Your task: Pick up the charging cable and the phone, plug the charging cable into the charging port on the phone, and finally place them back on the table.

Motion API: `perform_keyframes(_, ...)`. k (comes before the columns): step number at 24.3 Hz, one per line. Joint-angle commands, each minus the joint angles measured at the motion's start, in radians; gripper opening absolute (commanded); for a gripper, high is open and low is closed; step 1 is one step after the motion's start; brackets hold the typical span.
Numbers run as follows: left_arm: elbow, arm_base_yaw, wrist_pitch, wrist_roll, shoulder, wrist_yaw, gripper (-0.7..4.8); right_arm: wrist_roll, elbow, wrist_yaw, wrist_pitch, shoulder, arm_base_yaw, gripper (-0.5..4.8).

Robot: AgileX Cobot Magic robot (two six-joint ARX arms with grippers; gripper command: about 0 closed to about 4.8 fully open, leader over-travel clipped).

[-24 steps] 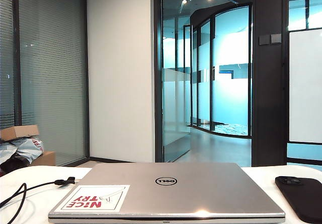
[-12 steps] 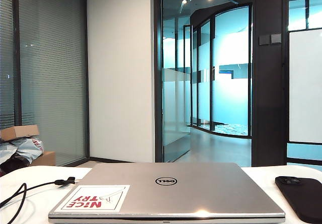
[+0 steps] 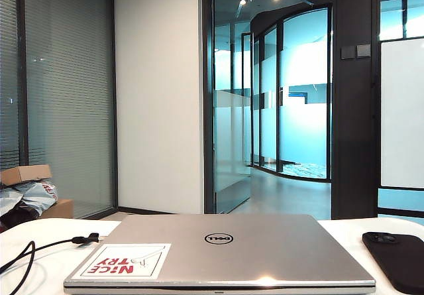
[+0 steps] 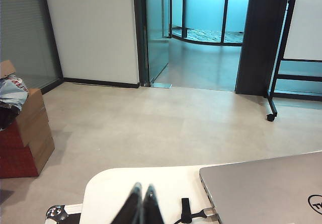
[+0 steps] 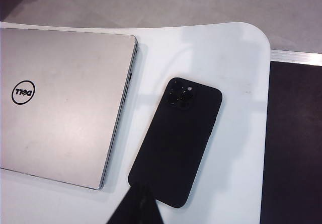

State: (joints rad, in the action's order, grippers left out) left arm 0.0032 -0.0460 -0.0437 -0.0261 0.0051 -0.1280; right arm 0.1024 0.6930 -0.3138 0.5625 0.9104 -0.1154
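Note:
The black charging cable (image 3: 40, 247) lies on the white table (image 3: 40, 268) to the left of the laptop; its plug end (image 4: 201, 214) with a black tie rests beside the laptop's side. The black phone (image 3: 397, 258) lies face down on the right, camera bump up (image 5: 178, 138). My left gripper (image 4: 142, 190) is shut and empty, hovering near the cable's plug end. Above the phone's near end, my right gripper (image 5: 138, 189) is shut with nothing in it. Neither gripper appears in the exterior view.
A closed silver Dell laptop (image 3: 222, 252) with a red-lettered white sticker fills the table's middle. Cardboard boxes (image 4: 25, 138) stand on the floor beyond the table's left edge. A dark mat (image 5: 292, 138) borders the table's right edge.

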Motion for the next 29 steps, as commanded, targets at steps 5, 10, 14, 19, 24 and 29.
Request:
perform_keyframes(5, 0.000, 0.001, -0.010, 0.000, 0.001, -0.002, -0.06, 0.002, 0.006, -0.002, -0.015, -0.003, 0.001, -0.01)
perform_keyframes(10, 0.000, 0.001, -0.010, 0.000, 0.001, -0.002, -0.06, 0.003, 0.005, 0.002, -0.018, -0.006, 0.001, -0.01)
perform_keyframes(14, 0.000, 0.001, -0.010, 0.000, 0.001, -0.002, -0.06, 0.005, 0.005, 0.008, -0.029, -0.041, 0.003, 0.00)
perform_keyframes(19, 0.000, 0.001, -0.010, 0.000, 0.001, -0.002, -0.05, 0.009, 0.001, 0.183, -0.127, -0.140, 0.004, -0.01)
perform_keyframes(24, 0.000, 0.001, -0.010, 0.000, 0.001, -0.002, -0.06, 0.063, -0.087, 0.271, -0.325, -0.283, 0.030, -0.01)
perform_keyframes(29, 0.000, 0.001, -0.010, 0.000, 0.001, -0.002, -0.06, 0.061, -0.259, 0.270, -0.607, -0.422, 0.041, -0.01)
